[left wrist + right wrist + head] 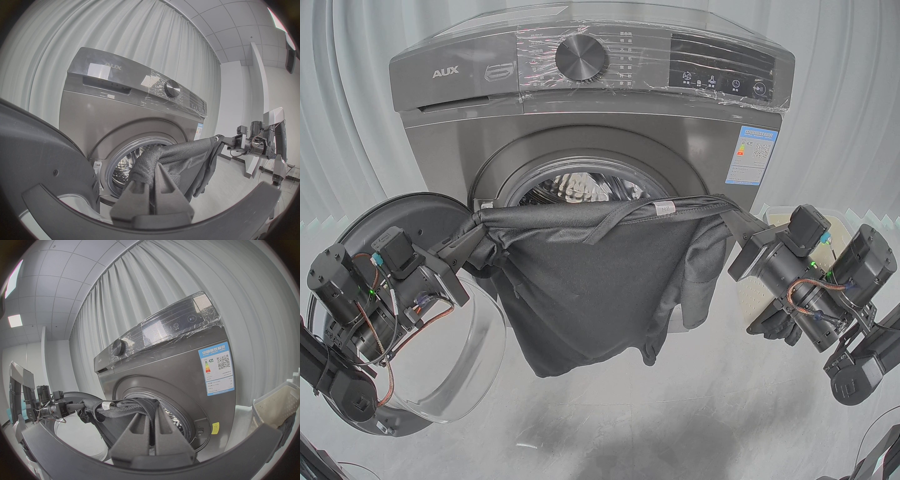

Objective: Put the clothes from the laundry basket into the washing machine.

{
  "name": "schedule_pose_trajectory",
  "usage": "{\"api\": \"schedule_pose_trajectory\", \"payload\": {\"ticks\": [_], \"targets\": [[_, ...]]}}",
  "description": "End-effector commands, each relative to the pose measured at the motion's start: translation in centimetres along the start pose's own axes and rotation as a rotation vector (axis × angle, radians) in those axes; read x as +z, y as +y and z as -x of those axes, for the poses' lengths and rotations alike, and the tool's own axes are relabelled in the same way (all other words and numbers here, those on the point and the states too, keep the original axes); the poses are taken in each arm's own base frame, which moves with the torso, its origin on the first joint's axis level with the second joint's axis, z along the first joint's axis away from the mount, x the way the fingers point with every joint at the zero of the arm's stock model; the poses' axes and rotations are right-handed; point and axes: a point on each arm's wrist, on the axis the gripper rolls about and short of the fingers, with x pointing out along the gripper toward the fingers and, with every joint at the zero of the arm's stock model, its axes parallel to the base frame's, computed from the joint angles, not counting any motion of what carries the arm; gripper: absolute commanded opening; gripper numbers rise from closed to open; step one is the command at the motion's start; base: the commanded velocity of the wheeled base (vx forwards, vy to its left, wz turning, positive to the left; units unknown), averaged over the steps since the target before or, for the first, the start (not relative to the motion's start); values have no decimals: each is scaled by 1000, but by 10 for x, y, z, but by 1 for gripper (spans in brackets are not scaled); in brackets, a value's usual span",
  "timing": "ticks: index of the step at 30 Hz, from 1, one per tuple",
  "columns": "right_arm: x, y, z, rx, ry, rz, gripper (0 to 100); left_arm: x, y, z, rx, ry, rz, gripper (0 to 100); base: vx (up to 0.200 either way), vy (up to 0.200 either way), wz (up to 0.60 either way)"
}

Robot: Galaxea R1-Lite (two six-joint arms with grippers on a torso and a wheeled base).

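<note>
Black garment (pixel 594 281): stretched wide between both hands, hanging across the drum opening (pixel 581 187), loose lower part sagging toward 6 o'clock
Left hand (pixel 477 230): at 9 o'clock, pinching one bunched end of the top edge
Right hand (pixel 737 224): at 3 o'clock, pressed together on the other end
Handling: looks soft, light and limp; likely to drape and catch on the opening's lip, so the top-edge ends seem the best hold
Laundry basket (pixel 275 405): at 3 o'clock, beside the washing machine (pixel 487 125)
</note>
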Motion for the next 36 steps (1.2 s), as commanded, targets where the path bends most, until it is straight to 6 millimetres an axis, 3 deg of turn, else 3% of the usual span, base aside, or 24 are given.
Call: {"api": "schedule_pose_trajectory", "payload": {"ticks": [1, 14, 19, 20, 30, 36], "targets": [[0, -1, 0, -2, 1, 1, 0, -1, 0, 0, 0, 2, 3, 0, 0, 0, 0], [-6, -1, 5, 8, 30, -3, 0, -5, 1, 0, 2, 19, 4, 0, 0, 0, 0], [-11, -3, 8, -3, 55, -3, 0, -8, -13, -5, -49, 28, 22, 0, 0, 0, 0], [-11, -4, 8, -5, 59, -4, 100, -8, -18, -6, -68, 26, 30, 0, 0, 0, 0], [-67, -10, 56, 8, 378, -4, 100, -9, -44, -51, -121, -50, 39, 0, 0, 0, 0], [-95, -12, 70, 56, 529, 14, 100, -13, -48, -59, -119, -52, 45, 0, 0, 0, 0]]}}
